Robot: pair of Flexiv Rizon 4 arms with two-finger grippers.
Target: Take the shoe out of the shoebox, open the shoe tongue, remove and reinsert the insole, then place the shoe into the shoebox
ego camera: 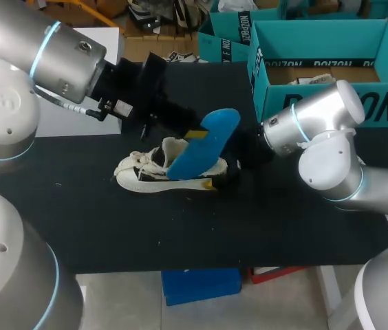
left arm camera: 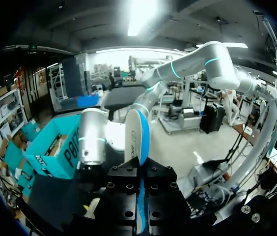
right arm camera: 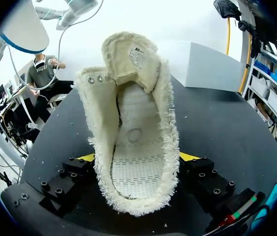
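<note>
Black cloth covered the table [ego camera: 77, 220], and on it, near the middle, the cream and black shoe [ego camera: 154, 173] stood on its sole with the toe toward our left side. Our right gripper [ego camera: 223, 177] was clamped on its heel, a yellow-tipped finger pressed against each side of the frayed collar. From that wrist we looked straight into the open shoe: a pale perforated footbed lay bare inside, and the tongue [right arm camera: 131, 54] stood up at the far end. Above the shoe slanted the blue insole [ego camera: 204, 141]. Its side edge was pinched between the fingers of our left gripper [ego camera: 192, 133], and its lower end dipped toward the shoe's opening; we could not tell whether it touched. In the left wrist view the insole rose on edge from between the closed black finger blocks, with a white face and a blue rim. Behind and to the right stood the teal shoebox [ego camera: 331, 41], open at the top, with a brown floor and something pale against its near wall that we could not make out. Our right arm [ego camera: 325, 130] crossed in front of that wall and hid part of it. Just beside the shoebox, farther back, was a second teal box [ego camera: 225, 38]; we could not see what it held.
</note>
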